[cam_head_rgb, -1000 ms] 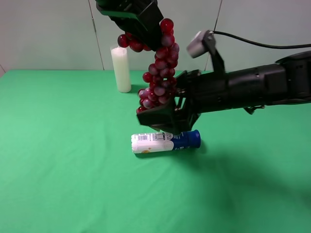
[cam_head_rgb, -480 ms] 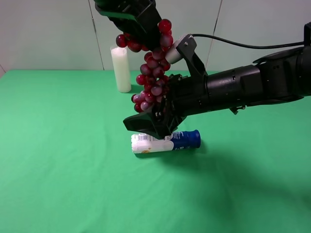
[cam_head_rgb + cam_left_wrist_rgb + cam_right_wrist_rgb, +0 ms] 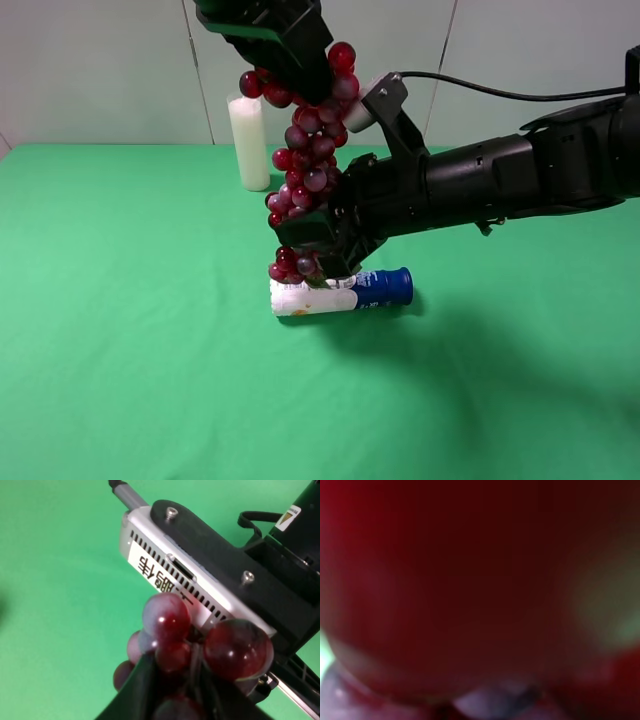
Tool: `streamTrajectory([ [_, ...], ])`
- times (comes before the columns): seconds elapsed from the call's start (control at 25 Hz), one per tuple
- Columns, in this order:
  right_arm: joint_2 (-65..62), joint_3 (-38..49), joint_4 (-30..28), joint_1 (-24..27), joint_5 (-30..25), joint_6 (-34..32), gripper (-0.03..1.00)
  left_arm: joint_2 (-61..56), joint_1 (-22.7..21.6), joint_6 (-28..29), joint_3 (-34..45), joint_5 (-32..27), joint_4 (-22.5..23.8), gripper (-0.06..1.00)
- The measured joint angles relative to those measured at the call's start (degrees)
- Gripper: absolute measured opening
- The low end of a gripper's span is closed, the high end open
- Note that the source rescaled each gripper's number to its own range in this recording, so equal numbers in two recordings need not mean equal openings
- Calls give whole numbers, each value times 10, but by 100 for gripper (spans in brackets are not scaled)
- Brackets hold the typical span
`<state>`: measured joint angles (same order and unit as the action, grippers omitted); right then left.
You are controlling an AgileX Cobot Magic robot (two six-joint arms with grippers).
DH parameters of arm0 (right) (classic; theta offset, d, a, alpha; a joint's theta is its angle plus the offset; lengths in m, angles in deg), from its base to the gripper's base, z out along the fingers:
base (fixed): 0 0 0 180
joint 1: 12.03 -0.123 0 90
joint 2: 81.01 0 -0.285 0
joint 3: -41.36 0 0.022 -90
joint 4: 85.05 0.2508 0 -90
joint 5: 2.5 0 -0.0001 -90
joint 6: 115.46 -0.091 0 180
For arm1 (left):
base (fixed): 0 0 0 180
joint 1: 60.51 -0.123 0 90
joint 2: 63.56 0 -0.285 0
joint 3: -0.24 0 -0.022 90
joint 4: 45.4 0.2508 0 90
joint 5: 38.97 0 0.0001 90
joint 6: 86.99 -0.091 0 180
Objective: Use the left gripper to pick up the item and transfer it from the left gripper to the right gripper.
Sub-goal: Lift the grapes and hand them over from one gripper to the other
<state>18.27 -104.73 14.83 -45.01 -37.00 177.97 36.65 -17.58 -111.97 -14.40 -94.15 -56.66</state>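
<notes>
My left gripper (image 3: 300,68) high above bottle (image 3: 345,290), pinching top end of item (image 3: 305,180) so bunch hangs free, tail dangling just above bottle. Reason: hanging length leaves clear bite for right gripper (image 3: 318,240), which sits side-on just above bottle, lower grapes at its jaws. Jaws just shut on bunch; how firmly: cannot tell, right wrist view all red blur. Judgement: left pinch must hold until right clamp confirmed. Behind bottle: candle (image 3: 250,140), no conflict.
</notes>
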Motion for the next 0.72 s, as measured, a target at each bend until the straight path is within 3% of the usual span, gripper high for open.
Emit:
streamTrajectory([
  [0.48, 0, 0, 0, 0, 1, 0, 2, 0, 0, 0, 0, 1, 0, 2],
  [0.56, 0, 0, -1, 0, 4, 0, 2, 0, 0, 0, 0, 7, -1, 21],
  [0.68, 1, 0, -1, 0, 10, 0, 2, 0, 0, 9, 0, 11, -3, 72],
  [0.72, 1, 0, -3, 0, 12, -1, 2, 0, 0, 14, -1, 11, -2, 81],
])
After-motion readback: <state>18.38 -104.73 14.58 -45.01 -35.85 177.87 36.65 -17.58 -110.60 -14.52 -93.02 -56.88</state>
